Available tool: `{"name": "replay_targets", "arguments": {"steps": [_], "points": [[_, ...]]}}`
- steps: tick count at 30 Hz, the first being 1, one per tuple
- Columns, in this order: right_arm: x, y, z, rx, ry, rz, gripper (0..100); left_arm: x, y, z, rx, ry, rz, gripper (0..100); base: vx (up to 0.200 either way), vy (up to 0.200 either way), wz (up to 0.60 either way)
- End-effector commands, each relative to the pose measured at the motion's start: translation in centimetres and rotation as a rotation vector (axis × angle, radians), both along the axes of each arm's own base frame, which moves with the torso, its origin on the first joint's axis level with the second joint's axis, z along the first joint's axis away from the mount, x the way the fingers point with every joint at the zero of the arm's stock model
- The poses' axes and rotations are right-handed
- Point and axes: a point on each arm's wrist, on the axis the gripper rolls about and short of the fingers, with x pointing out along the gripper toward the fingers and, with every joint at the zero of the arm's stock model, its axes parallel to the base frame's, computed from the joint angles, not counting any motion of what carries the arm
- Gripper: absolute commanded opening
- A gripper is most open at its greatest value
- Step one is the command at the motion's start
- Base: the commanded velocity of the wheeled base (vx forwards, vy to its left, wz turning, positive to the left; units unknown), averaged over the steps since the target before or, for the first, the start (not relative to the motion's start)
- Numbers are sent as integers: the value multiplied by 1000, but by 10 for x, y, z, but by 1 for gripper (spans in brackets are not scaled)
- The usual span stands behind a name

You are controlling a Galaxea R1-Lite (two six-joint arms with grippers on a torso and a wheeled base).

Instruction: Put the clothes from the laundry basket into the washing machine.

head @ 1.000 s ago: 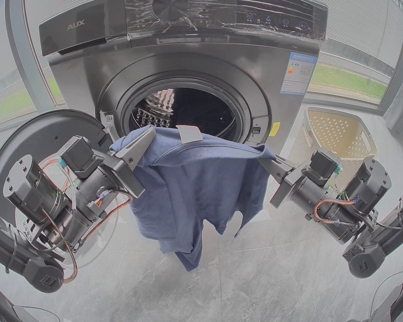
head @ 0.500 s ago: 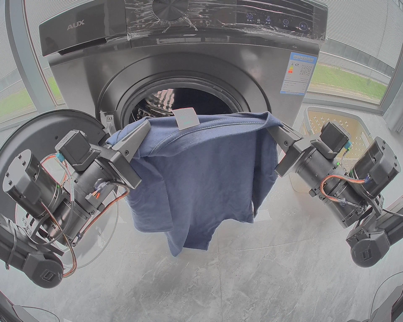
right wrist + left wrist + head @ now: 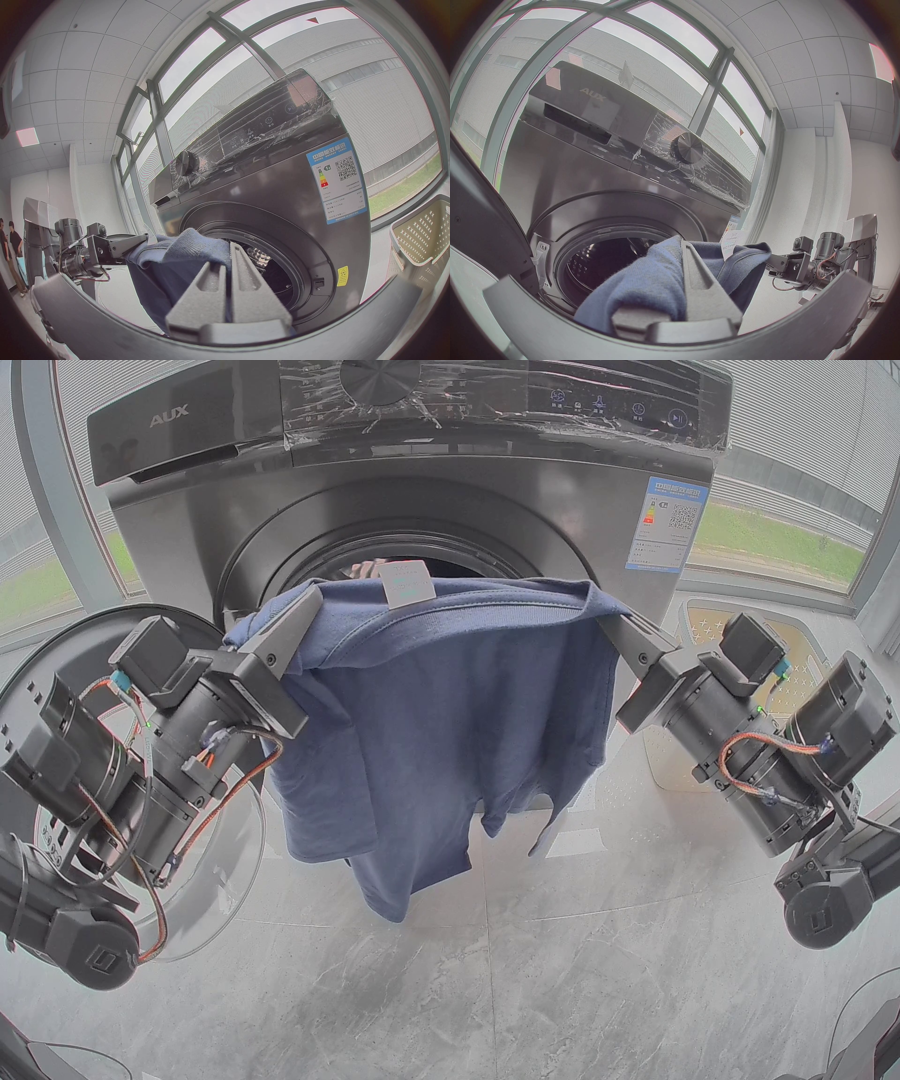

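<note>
The blue shirt (image 3: 441,716) hangs spread at frame centre, directly in front of the opening of the washing machine (image 3: 562,510), with its upper edge stretched between the two grippers. The left gripper (image 3: 302,608), centre left, has its fingers closed on one end of that edge, and the right gripper (image 3: 614,624), centre right, has its fingers closed on the other. The laundry basket (image 3: 703,622) stands at the right of the frame, beside the machine.
</note>
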Motion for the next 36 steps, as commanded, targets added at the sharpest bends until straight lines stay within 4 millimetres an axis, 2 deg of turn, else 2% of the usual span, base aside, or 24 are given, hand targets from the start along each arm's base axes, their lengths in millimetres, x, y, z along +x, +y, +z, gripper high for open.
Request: {"name": "replay_targets", "arguments": {"steps": [1, 8, 15, 36], "points": [[1, -1, 2, 4, -7, -3, 0, -1, 0, 2, -5, -7, -2, 0, 0, 0, 0], [0, -2, 7, 21, -18, -16, 0, -6, 1, 7, -10, -17, -8, 0, 0, 0, 0], [-3, -4, 13, 30, -30, -19, 0, -5, 0, 3, 0, -5, -10, 0, 0, 0, 0], [2, -11, 2, 4, 2, -47, 0, 1, -6, -10, 21, 32, -20, 0, 0, 0, 0]]}}
